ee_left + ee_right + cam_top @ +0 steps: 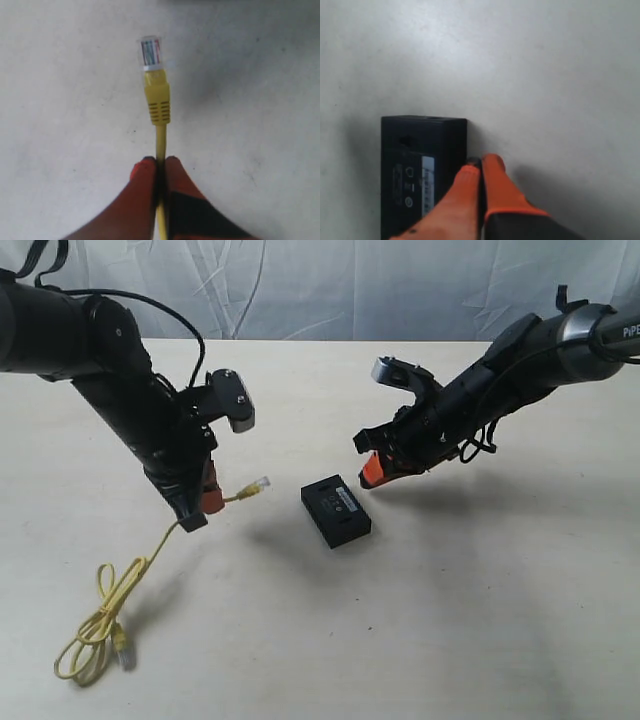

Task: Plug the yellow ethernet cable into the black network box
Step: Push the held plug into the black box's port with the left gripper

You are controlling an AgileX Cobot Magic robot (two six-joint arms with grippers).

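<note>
The yellow ethernet cable (130,580) trails from a loose coil at the front left up to my left gripper (207,502), which is shut on the cord just behind its clear plug (259,484). In the left wrist view the plug (150,51) sticks out past the orange fingertips (145,170), held above the table. The black network box (336,510) lies flat mid-table, label strip up. My right gripper (371,469) hovers just right of the box, shut with nothing in it; in the right wrist view its tips (481,162) sit beside the box (410,165).
The cable's other plug (124,645) lies by the coil near the table's front left. A wrinkled white backdrop (330,285) hangs behind the pale table (480,600).
</note>
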